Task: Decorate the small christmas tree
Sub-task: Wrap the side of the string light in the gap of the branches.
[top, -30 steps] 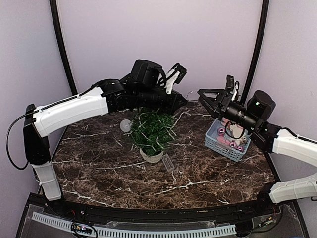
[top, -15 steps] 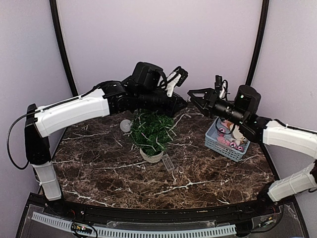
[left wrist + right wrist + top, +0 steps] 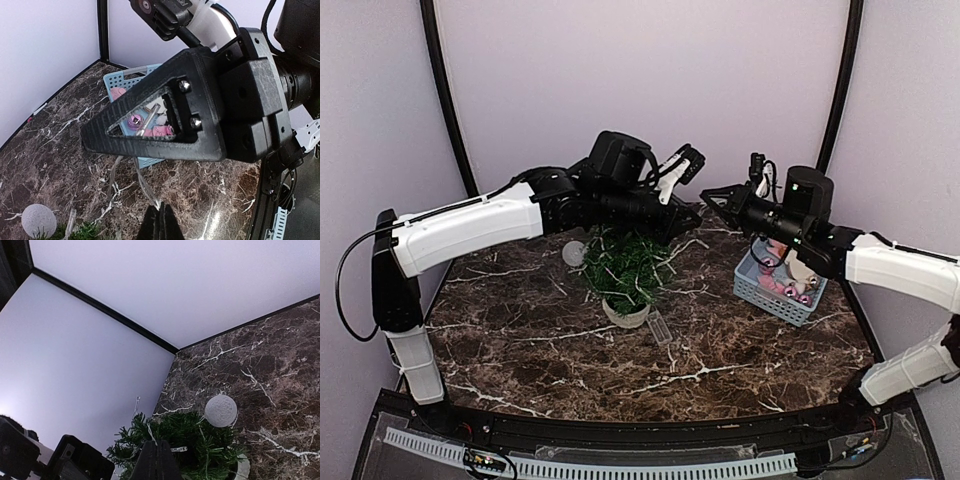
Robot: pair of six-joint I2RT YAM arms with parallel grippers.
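The small christmas tree (image 3: 625, 268) looked barely dressed; left fingers (image 3: 150, 227) and right fingers (image 3: 149, 465) pinched a clear strand (image 3: 145, 187); ornaments (image 3: 785, 287) lay in the basket (image 3: 758, 288).

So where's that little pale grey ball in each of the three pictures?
Top external: the pale grey textured ball sits left of centre, just left of the small bushy dark-green christmas tree.
Left wrist: bottom left corner.
Right wrist: lower right of centre.
Shared landmark: that tree, beside the ball in all three.
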